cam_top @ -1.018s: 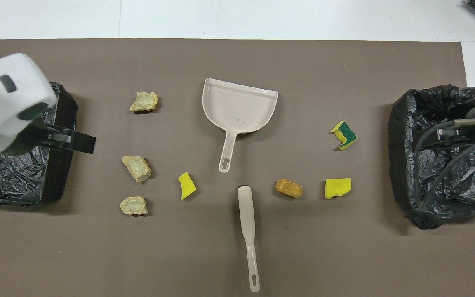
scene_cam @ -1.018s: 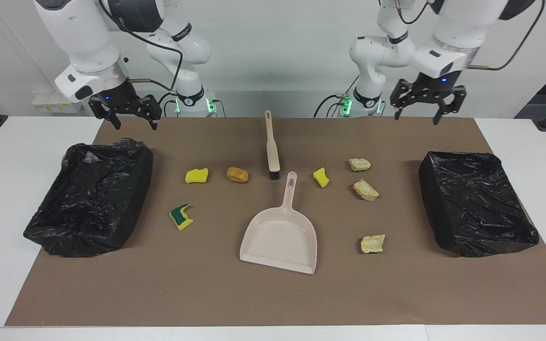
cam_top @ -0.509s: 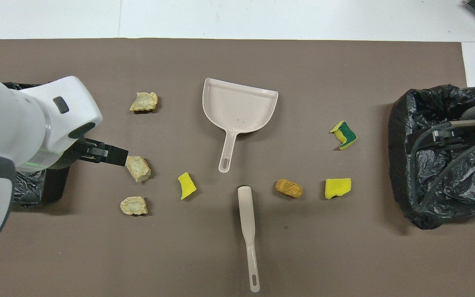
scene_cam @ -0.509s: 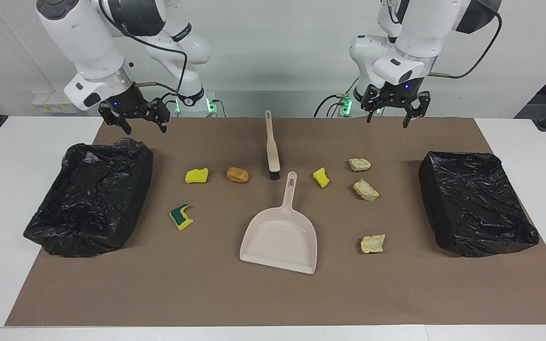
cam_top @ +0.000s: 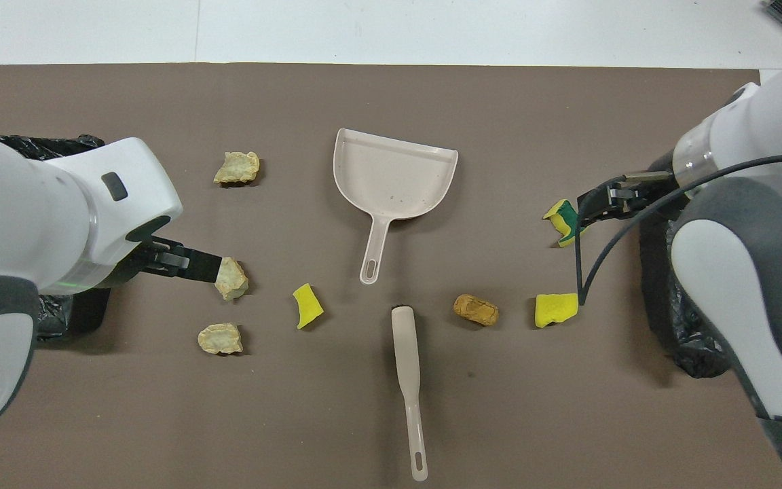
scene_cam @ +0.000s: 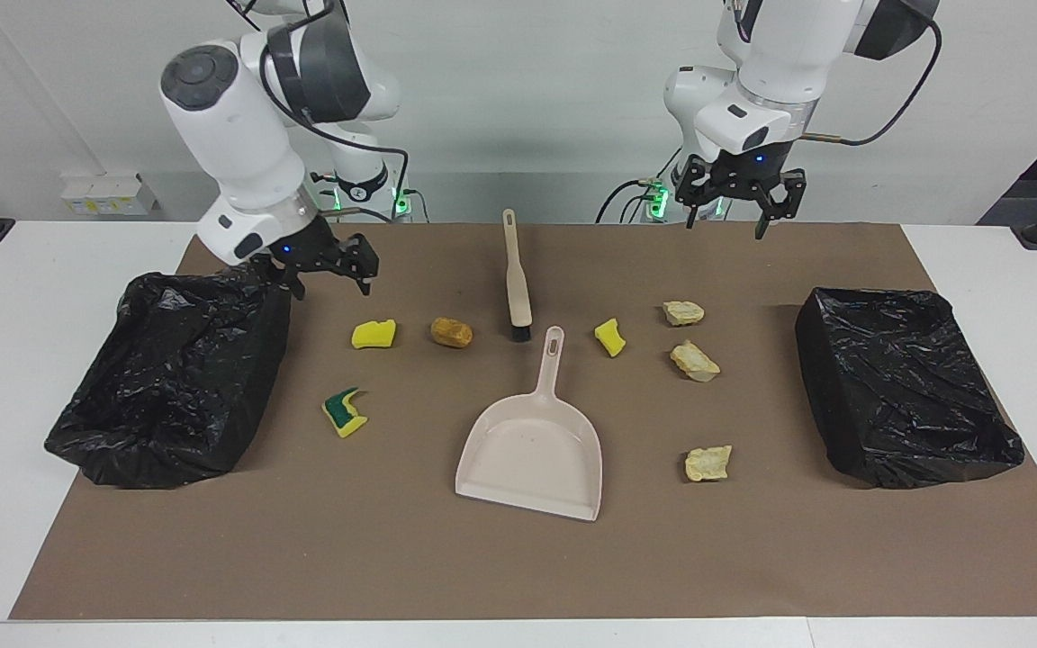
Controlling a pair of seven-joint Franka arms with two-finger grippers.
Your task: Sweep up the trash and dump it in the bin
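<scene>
The small yellow sponge bits and brown crumbly bread chunks [scene_cam: 451, 332] look light and soft. Both pincers, left [scene_cam: 731, 205] and right [scene_cam: 328, 270], hang wide and empty.

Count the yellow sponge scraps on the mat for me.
3. One beside the brown chunk, one green-backed farther out from it, one between dustpan handle and the tan chunks. None looks hidden.
</scene>
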